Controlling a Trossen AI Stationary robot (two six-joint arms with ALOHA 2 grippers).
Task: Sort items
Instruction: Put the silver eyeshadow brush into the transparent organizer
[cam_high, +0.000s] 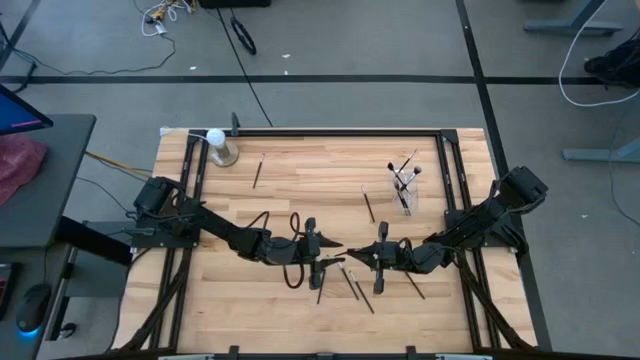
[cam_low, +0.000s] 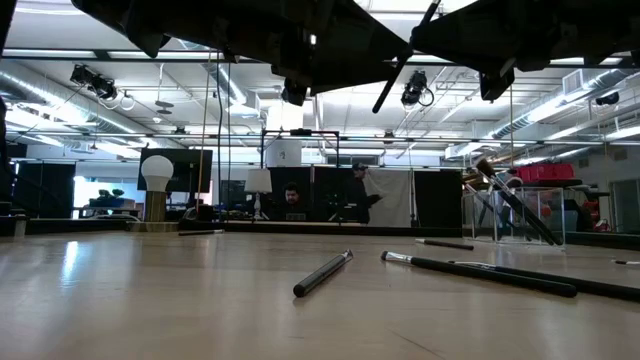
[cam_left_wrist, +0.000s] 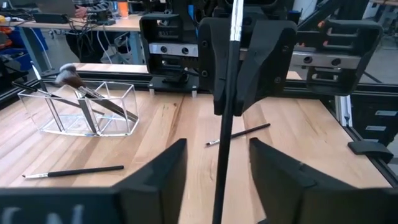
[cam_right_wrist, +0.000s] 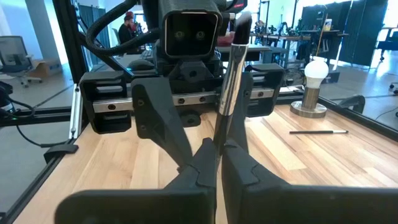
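From above, the left gripper (cam_high: 322, 262) and right gripper (cam_high: 372, 258) meet over the table's (cam_high: 300, 190) front middle, thin dark sticks (cam_high: 358, 289) lying beneath. The left wrist view shows a slim black brush (cam_left_wrist: 225, 106) between spread fingers (cam_left_wrist: 163, 174). The right wrist view shows the right fingers (cam_right_wrist: 202, 168) clenched on it.

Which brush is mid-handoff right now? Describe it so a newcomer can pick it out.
Start at the wooden table and find where the two arms meet near its front middle. The brush stands between the open left gripper and the shut right gripper, pinched by the right one. Unlike the brushes lying flat nearby or standing in the clear holder, it is off the table.
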